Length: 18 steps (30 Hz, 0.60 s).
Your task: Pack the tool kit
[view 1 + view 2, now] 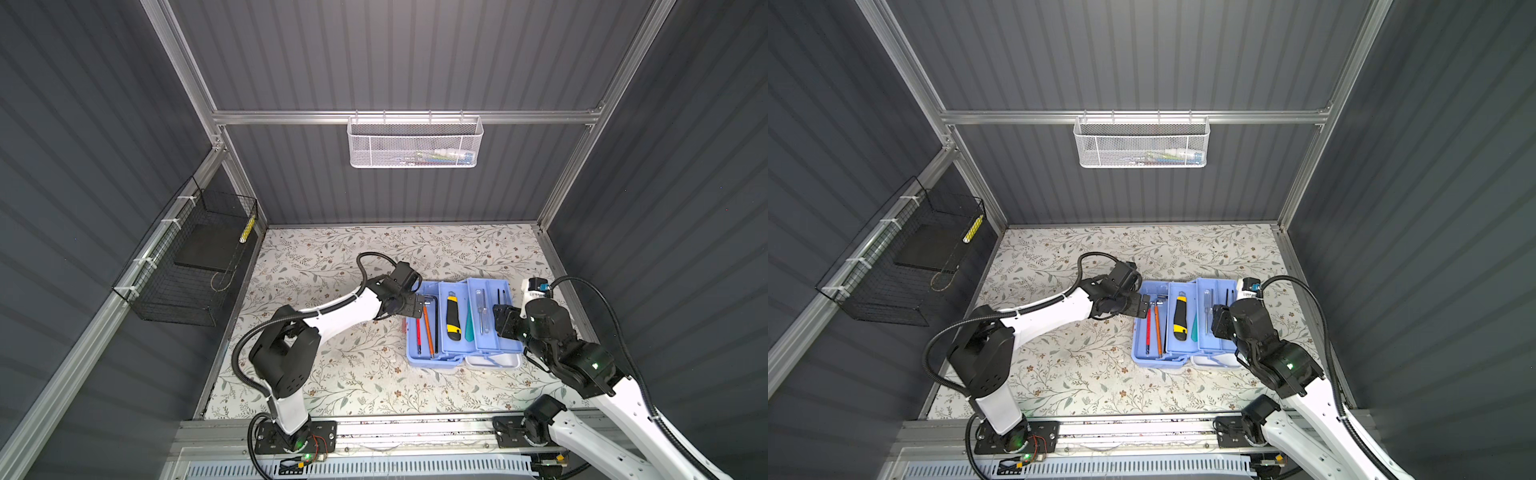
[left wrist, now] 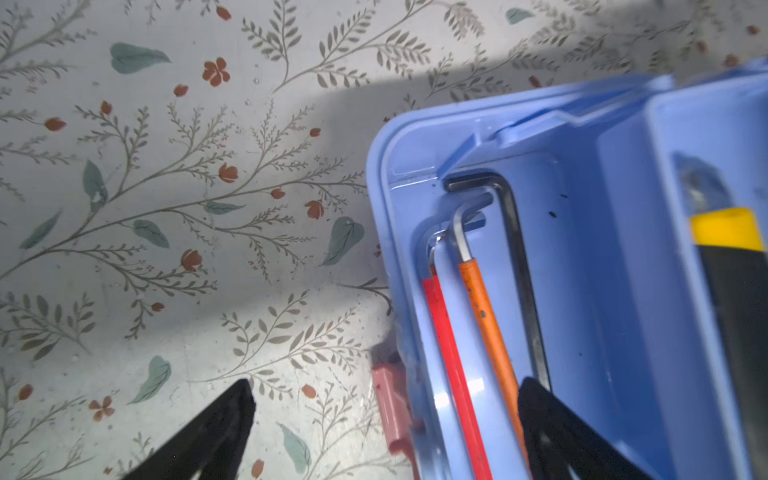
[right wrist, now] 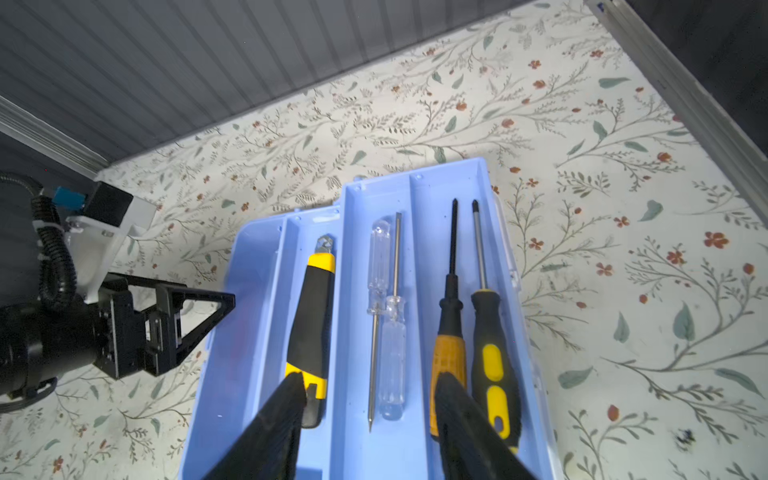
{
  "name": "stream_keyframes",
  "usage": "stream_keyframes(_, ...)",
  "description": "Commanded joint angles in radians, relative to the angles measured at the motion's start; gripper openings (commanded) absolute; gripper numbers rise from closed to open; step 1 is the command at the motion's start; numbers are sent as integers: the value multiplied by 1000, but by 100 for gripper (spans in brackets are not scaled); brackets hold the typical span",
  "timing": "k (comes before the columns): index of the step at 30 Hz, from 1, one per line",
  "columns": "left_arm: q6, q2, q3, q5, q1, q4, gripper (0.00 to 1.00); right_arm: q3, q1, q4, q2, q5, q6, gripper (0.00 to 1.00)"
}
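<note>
Flowery paper is covering the worktop (image 1: 332, 374), with grey walls (image 1: 395, 62) standing around it. I am holding my left gripper (image 2: 386, 388) wide open, and it is gripping nothing. One finger (image 2: 552, 428) is hanging inside the tool kit (image 1: 432, 361), over the orange bent key (image 2: 486, 316), and the other finger (image 2: 216, 432) is hanging outside over the flowery paper, so the box wall (image 2: 380, 232) and its pink latch (image 2: 392, 403) are sitting between them. A red bent key (image 2: 453, 361) and a black bent key (image 2: 519, 270) are lying beside the orange one in the bottom of the box. I am holding my right gripper (image 3: 371, 378) about half open, and it is gripping nothing too. It is hanging over the top tray (image 3: 432, 249), with two see-through screwdrivers (image 3: 392, 345) lying under the gap. One tip is covering the end of the yellow and black knife (image 3: 313, 320) in the middle tray (image 3: 297, 249), and the other tip is covering the orange-handled screwdriver (image 3: 446, 332). A black and yellow screwdriver (image 3: 494, 345) is lying just beside that one. The tool kit is sitting open near the right edge of the worktop, its trays spreading out like steps.
</note>
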State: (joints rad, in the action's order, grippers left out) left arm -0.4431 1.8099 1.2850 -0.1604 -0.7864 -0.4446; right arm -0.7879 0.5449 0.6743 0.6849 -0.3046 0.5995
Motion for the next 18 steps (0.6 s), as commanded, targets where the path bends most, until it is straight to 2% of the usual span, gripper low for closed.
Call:
stream_keyframes(1, -19, 32, 37, -51, -1, -76, 99, -6, -12, 70, -1, 16, -7, 54)
stream_keyframes(9, -23, 45, 21, -188, 5, -167, 99, 7, -46, 50, -5, 53, 0, 54)
stream_keyframes(13, -38, -17, -64, -194, 22, -148, 100, 21, -66, 27, 29, 74, -14, 54)
stream_keyframes(18, -96, -116, -216, -203, 79, -143, 99, 30, -126, -24, 73, 163, -27, 54)
